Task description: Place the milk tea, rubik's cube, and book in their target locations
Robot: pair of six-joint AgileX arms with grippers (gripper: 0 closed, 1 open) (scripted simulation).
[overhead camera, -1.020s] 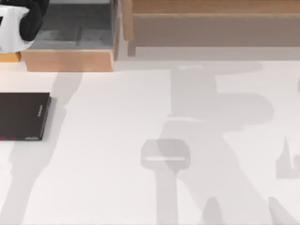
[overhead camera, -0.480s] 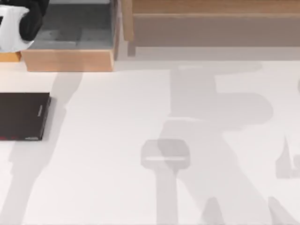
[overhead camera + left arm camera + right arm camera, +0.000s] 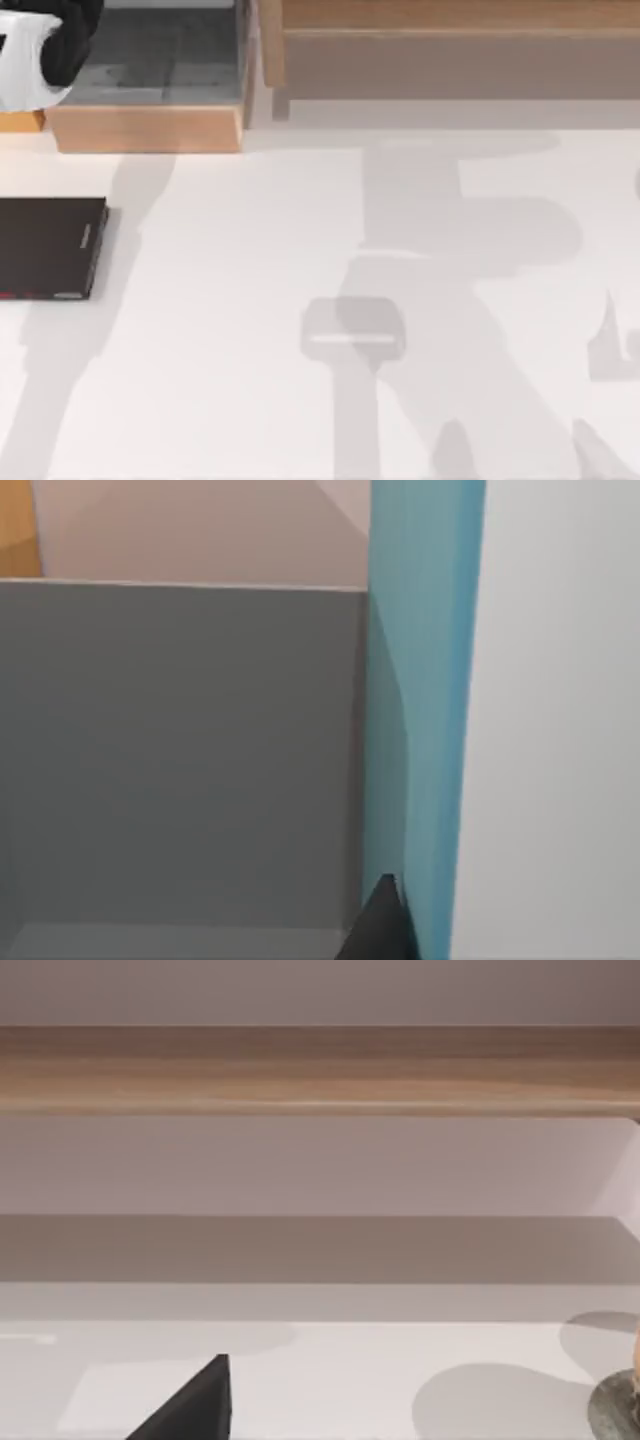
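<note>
The book (image 3: 420, 730) appears in the left wrist view as an upright teal cover with a white face beside it. It stands right beside a grey wall (image 3: 180, 750). My left gripper (image 3: 385, 930) is right against the teal cover. From above, my left arm (image 3: 40, 45) hangs at the far left over a wooden box with a grey inside (image 3: 150, 70). My right gripper (image 3: 200, 1405) hovers low over the white table, facing a wooden shelf (image 3: 320, 1070). The rubik's cube and the milk tea are out of view.
A flat black slab (image 3: 50, 248) lies at the table's left edge. A long wooden shelf (image 3: 450, 50) runs along the back right. Arm shadows fall across the white table (image 3: 250, 300). The rim of a round grey-green thing (image 3: 620, 1410) peeks in at the right wrist view's edge.
</note>
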